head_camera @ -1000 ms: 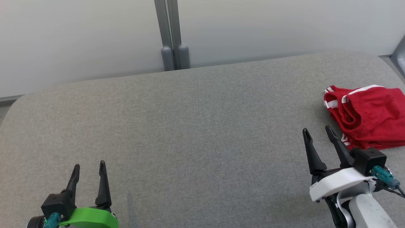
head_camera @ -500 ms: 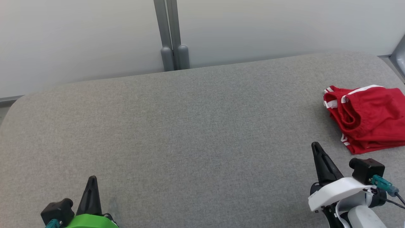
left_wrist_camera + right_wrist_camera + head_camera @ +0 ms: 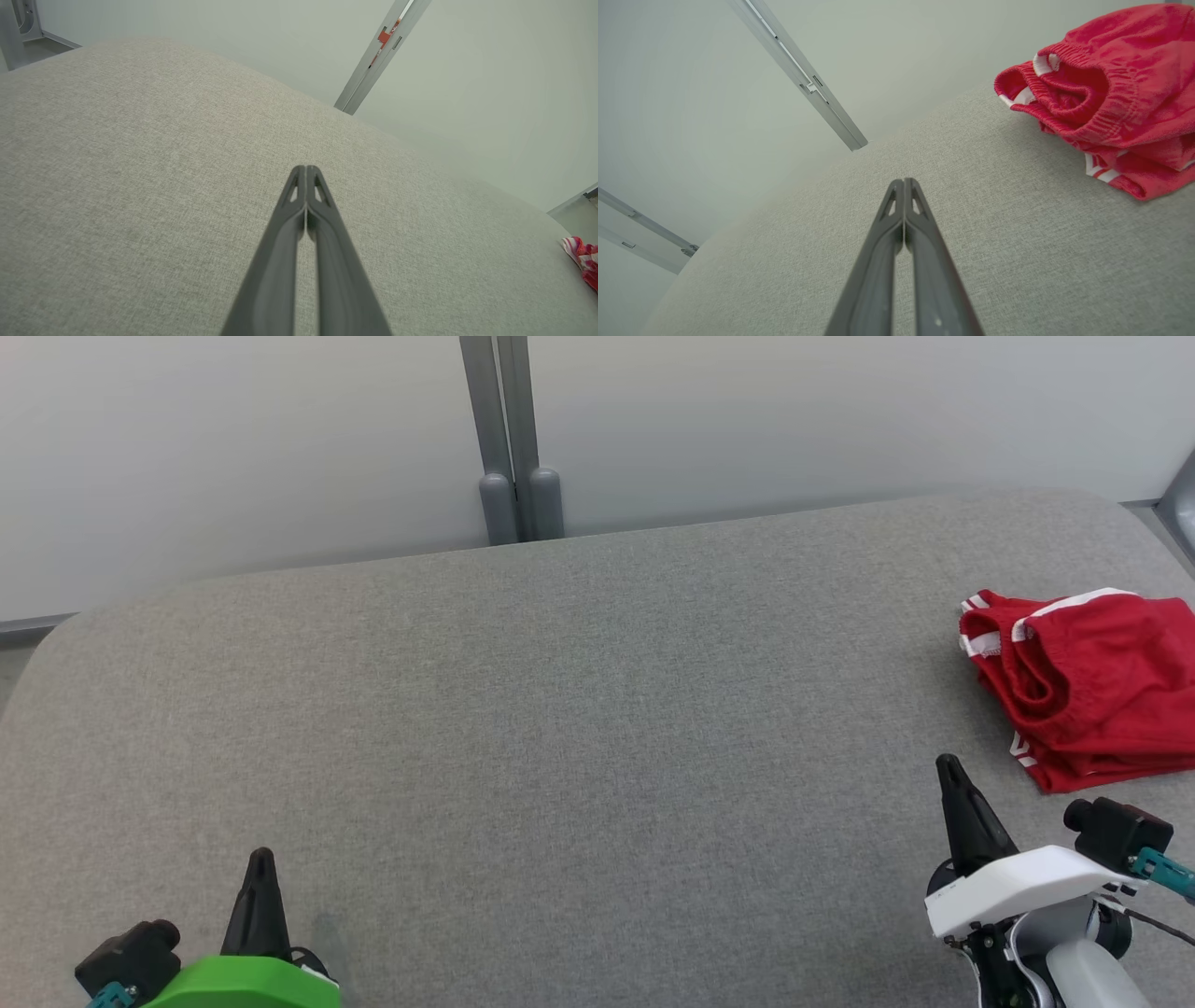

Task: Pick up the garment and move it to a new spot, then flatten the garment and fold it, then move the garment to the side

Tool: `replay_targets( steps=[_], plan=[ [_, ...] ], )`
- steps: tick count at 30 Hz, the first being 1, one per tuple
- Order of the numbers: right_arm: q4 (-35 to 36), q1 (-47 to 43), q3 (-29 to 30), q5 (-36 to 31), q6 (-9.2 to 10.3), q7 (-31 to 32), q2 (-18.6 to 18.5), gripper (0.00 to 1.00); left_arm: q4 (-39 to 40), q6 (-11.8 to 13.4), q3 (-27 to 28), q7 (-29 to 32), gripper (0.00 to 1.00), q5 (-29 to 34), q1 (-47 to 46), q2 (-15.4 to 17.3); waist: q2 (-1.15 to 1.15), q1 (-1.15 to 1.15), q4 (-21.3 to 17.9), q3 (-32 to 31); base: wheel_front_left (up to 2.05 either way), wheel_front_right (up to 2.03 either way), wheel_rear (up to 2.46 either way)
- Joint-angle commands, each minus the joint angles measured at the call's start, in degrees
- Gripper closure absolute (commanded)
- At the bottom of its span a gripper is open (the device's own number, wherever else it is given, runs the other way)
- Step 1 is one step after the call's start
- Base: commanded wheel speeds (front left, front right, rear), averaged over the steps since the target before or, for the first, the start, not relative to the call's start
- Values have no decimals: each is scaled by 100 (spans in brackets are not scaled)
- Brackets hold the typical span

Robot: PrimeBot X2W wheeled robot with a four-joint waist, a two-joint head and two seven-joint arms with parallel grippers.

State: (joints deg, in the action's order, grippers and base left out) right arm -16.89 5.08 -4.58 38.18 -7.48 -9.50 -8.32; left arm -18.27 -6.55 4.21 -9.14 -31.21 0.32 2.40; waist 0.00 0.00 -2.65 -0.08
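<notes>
A red fabric garment with white stripes and a gathered elastic waistband (image 3: 1092, 686) lies in a folded bundle at the right edge of the wide grey cloth-covered bench (image 3: 579, 709). It sits roughly midway between the far and near edges and runs out of the head view on the right.

The right gripper (image 3: 949, 763), on its white mount, is toward the bench's near right corner. Its two dark fingers are pressed together into a single point, clenched on nothing. It is near the garment's near edge but clear of it, with bare grey cloth between them.

The left gripper (image 3: 260, 854), on a bright green mount, is toward the near left corner, well apart from the garment. Its fingers are likewise pinched tight together, empty. Both grippers point toward the far edge.

Behind that far edge stands a pale wall (image 3: 233, 448), with a grey metal upright post (image 3: 509, 439) near its middle.
</notes>
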Motion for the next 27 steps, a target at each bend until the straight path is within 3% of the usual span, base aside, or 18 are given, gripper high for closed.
replay_targets(
  steps=[1, 27],
  plan=[
    [107, 126, 71, 218, -1, 54, -12, 100, 111, -24, 36, 48, 100, -247, -195, 33, 0, 0, 4, 1, 0, 0, 0],
    [182, 138, 437, 2018, -2, 595, 177, 100, 231, -53, 104, 571, 100, -2275, -372, 45, 0, 0, 69, 7, 0, 0, 0]
  ],
)
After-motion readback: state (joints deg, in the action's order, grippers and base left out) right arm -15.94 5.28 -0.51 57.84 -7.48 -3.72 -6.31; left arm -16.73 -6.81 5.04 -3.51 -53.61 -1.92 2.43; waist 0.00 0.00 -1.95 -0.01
